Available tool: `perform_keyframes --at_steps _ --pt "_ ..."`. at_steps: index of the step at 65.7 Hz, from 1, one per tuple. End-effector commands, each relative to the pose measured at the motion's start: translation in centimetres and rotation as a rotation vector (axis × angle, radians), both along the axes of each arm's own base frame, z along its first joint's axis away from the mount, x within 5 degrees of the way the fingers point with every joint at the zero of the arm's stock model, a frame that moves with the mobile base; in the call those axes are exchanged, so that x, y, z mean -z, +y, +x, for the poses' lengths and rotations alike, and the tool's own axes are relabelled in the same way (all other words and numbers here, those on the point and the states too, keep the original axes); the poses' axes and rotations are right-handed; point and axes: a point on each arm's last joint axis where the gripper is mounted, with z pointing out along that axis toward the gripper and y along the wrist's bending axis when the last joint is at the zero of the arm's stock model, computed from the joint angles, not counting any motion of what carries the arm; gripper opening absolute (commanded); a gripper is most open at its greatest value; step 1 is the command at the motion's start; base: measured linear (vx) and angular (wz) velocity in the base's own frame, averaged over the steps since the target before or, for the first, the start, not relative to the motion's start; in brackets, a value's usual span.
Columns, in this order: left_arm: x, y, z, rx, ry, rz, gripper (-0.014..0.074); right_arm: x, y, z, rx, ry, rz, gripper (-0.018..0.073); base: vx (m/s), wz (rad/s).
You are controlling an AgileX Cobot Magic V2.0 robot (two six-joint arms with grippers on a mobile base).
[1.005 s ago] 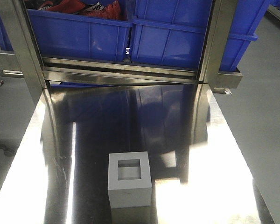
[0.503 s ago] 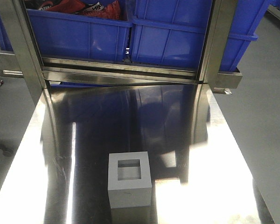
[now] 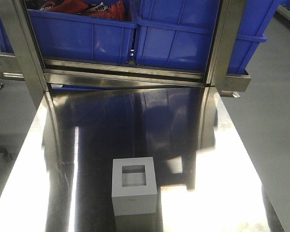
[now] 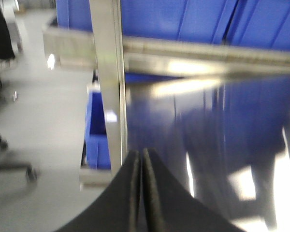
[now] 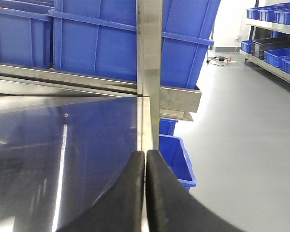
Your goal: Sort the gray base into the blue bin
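While the left gripper (image 4: 141, 157) and right gripper (image 5: 145, 155) are pinched shut and empty, the gray base (image 3: 134, 186) stands ungrasped at lower centre.
Gripped off-centre, it could skid across the slick counter (image 3: 232, 193); farther up, the steel upright (image 3: 227, 43) beside the blue bin (image 3: 183, 41) at upper right could catch it in transit.
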Motion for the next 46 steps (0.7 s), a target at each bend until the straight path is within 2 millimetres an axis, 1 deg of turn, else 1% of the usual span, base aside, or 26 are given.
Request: perform_keyframes --at_steps 1,46 --pt "-1.17 -0.12 0.75 0.007 -0.037 -0.014 -0.0006 -0.22 0.02 -0.01 -0.002 -0.071 -0.011 -0.0009 0.0 0.0" --pt "-1.32 -0.13 0.92 0.007 -0.056 -0.014 -0.0006 -0.22 0.02 -0.01 -0.002 -0.071 -0.011 -0.0009 0.0 0.0"
